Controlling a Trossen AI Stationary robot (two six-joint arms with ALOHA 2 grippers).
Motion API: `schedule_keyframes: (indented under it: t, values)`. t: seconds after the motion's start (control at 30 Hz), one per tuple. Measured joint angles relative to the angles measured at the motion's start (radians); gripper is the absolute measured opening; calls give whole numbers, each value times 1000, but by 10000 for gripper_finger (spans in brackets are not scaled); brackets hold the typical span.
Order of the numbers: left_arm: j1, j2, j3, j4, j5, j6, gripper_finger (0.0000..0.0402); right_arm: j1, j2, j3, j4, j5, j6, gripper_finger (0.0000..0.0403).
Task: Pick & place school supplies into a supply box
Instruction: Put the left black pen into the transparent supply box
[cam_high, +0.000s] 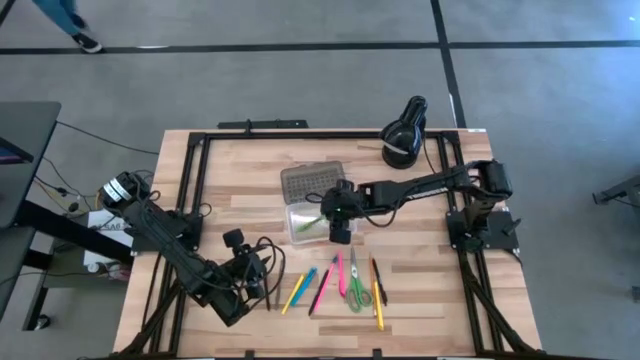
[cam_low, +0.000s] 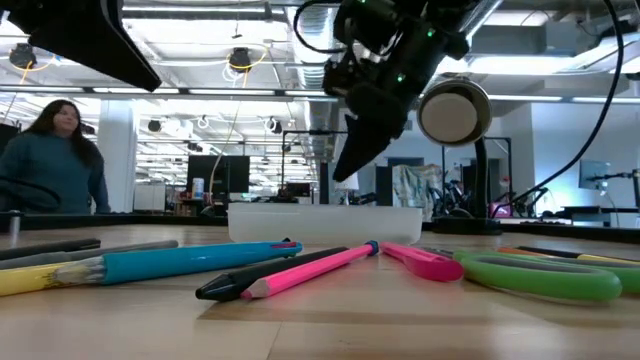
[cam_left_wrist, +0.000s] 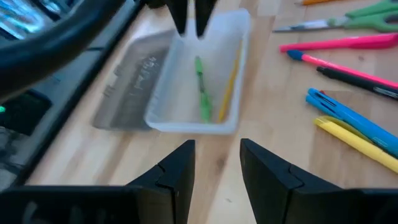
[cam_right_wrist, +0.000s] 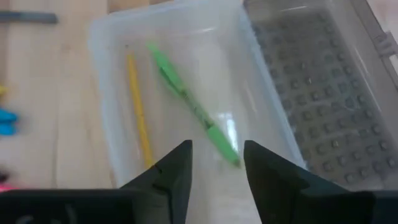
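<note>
Right gripper (cam_high: 340, 235): hangs over the near end of the supply box (cam_right_wrist: 109, 56), fingers (cam_right_wrist: 171, 177) parted and holding nothing — the gap between them is plain in the right wrist view.
Left gripper (cam_left_wrist: 216, 165): raised over the table's (cam_high: 420, 300) front left, aimed toward the box, fingers apart, nothing between them.
Supply box: mid-table, lid (cam_high: 312, 182) folded flat on the far side. Inside lie a green pen (cam_right_wrist: 189, 102) set diagonally and a yellow pencil (cam_right_wrist: 138, 109) along one wall.
Remaining supplies: blue pen (cam_low: 180, 262), pink pencil (cam_low: 315, 270), black pen (cam_low: 265, 276), scissors (cam_low: 545, 275) and others fanned near the front edge, just in front of the box.
Stage, as I read it: two items in, most not yet moved.
Risk — lift-off: the right fingers sit close above the box rim; a sideways exit could clip the wall and shove the light box.
Risk — next pick: the pens lie tight together, so a grab may catch two or roll one away.
Risk — arms: both point toward the box, so crowding is possible.
</note>
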Motion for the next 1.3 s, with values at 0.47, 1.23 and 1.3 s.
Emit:
schedule_keyframes:
  t: [0.47,1.23,1.3]
  values:
    - [5,0,-73,153,348,-112,123,138,-163,0,-301,169,52,127]
    - [59,0,-215,391,422,-416,110,293,-215,-1,-624,388,331,123]
    - [60,0,-215,389,428,-441,106,302,-229,-1,-635,401,349,122]
